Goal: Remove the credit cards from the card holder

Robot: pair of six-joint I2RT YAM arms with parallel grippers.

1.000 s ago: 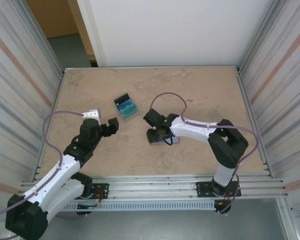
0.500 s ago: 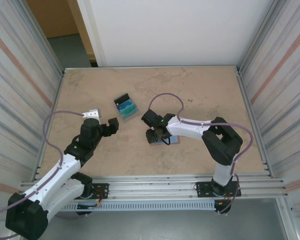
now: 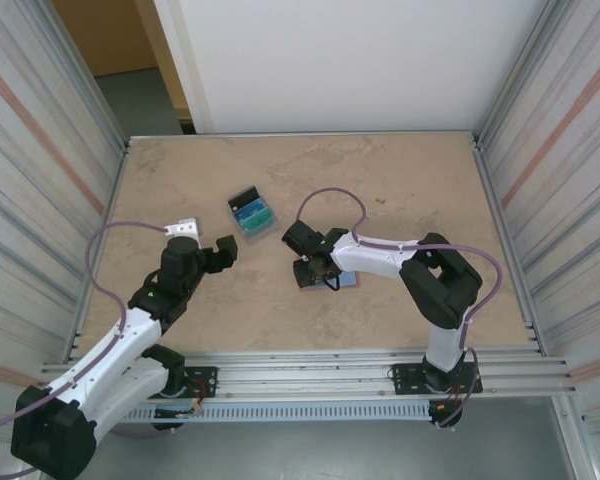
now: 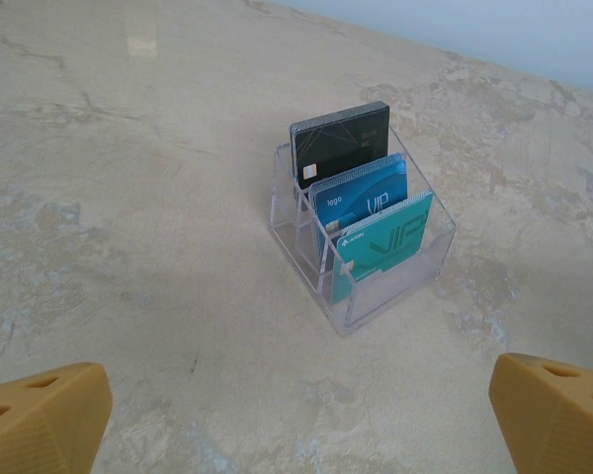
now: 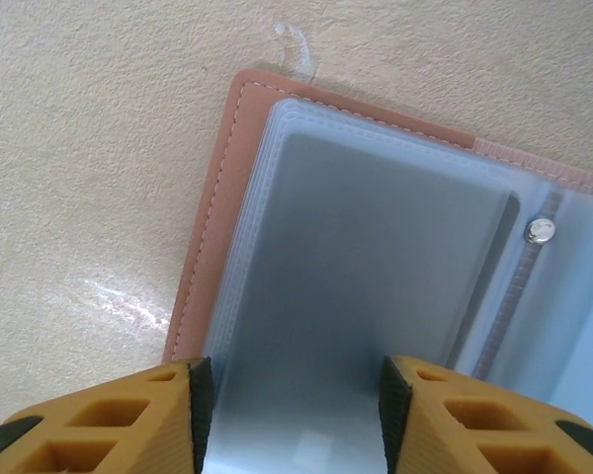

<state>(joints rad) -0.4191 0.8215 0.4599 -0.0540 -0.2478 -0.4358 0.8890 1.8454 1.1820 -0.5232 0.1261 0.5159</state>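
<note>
Right wrist: right pincer (image 5: 296,415) parted over clear sleeves (image 5: 376,257) of the open card holder (image 5: 213,247). Left wrist: left pincer (image 4: 298,410) spread wide, credit cards (image 4: 371,232) upright in clear rack (image 4: 395,291) ahead.

Counter (image 4: 109,197): beige stone look, brown-grey veining. Clear acrylic tiered stand (image 4: 381,296), colourless. In it, thin plastic credit cards (image 4: 348,188): black card (image 4: 341,138) with fine pale line pattern; blue card (image 4: 366,200), white "VIP"; teal card (image 4: 390,242), darker "VIP". Salmon-pink leather-like card holder (image 5: 210,257): pale stitching, blue-grey translucent pockets, silver snap (image 5: 541,231). Right hand (image 5: 292,415) fingers ochre-yellow, black pads.
</note>
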